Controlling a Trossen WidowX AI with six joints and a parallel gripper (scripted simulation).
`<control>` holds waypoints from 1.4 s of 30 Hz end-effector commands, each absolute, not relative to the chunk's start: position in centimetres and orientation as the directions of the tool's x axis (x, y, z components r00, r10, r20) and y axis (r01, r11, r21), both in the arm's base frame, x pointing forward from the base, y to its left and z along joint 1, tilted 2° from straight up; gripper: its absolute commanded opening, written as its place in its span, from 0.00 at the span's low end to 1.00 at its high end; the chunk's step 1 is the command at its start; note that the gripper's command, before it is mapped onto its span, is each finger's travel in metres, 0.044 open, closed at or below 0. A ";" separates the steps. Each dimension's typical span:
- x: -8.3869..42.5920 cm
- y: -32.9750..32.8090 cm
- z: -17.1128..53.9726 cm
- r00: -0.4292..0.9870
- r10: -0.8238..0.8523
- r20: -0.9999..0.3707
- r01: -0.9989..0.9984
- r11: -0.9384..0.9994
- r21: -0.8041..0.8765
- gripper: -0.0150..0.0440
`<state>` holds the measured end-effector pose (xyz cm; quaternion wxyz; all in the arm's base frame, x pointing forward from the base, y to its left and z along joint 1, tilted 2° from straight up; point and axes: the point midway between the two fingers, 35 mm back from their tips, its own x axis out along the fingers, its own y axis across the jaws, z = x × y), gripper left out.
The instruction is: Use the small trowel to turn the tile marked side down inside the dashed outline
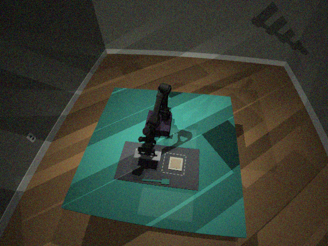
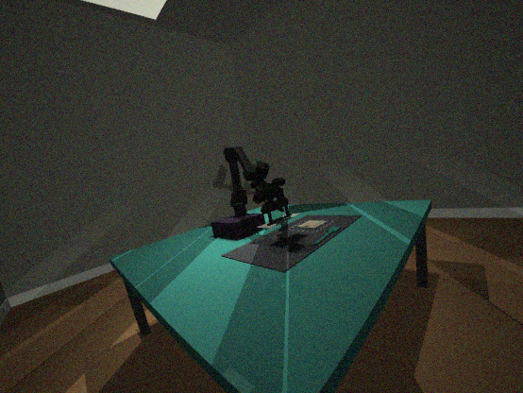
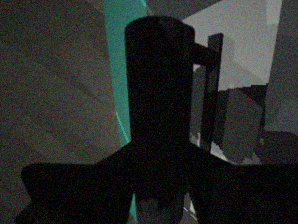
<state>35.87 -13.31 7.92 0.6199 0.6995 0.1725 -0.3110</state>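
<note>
My gripper (image 1: 147,154) (image 2: 278,218) (image 3: 158,140) is shut on the trowel, low over the left part of the mat. The trowel (image 3: 159,85) shows in the wrist view as a thick dark handle with a short neck and a narrow dark bar on its right. Its blade shows pale under the gripper in the top and exterior views. The tile (image 1: 176,163) (image 2: 312,224), cream with a tan centre, lies flat inside the dashed outline (image 1: 174,154), right of the gripper and apart from it. Whether its marked side is down cannot be told.
The trowel's pale blade is under the gripper, above the dark mat (image 1: 190,180) (image 2: 264,255). A thin teal tool (image 1: 165,181) (image 2: 328,233) with a square end lies near the mat's front edge. The arm's purple base (image 1: 165,128) (image 2: 236,227) stands behind the mat. Dark shadows cross the mat.
</note>
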 end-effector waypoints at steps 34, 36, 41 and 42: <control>38.9 -4.9 6.6 0.722 0.144 -0.676 0.666 0.115 0.737 0.25; 39.2 -3.5 6.5 0.710 0.192 -0.678 0.658 0.161 0.735 0.25; 39.8 0.3 6.1 0.667 0.309 -0.678 0.621 0.272 0.735 0.25; 39.9 1.1 6.0 0.656 0.332 -0.678 0.611 0.293 0.735 0.25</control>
